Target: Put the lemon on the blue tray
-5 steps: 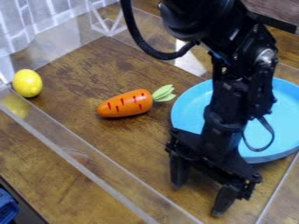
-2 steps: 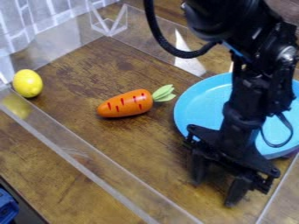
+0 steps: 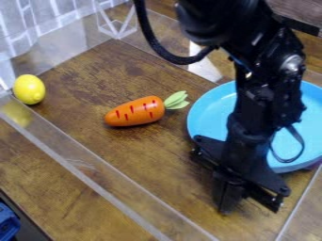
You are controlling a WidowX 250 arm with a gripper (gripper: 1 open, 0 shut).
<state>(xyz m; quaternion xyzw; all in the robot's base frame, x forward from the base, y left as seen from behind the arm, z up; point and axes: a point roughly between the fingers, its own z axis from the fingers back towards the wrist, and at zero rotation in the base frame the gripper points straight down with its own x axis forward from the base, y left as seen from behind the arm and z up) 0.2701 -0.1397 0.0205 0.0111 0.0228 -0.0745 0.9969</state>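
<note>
The task is barely begun: the lemon (image 3: 28,89) sits untouched at the far left edge of the wooden bench (image 3: 94,80), close to a clear plastic wall, while the blue tray (image 3: 214,118) lies well apart from it on the right side and carries no fruit. The end effector (image 3: 246,198) points down at the bench just in front of the tray, its fingers pressed together and pinching nothing. What is left is everything that matters: travelling across to the lemon, spreading the fingers, gripping it, carrying it over and setting it inside the rim. The orange carrot (image 3: 136,112) with green leaves lies between lemon and tray, so a low path straight across would likely knock it; passing above it looks safer.
</note>
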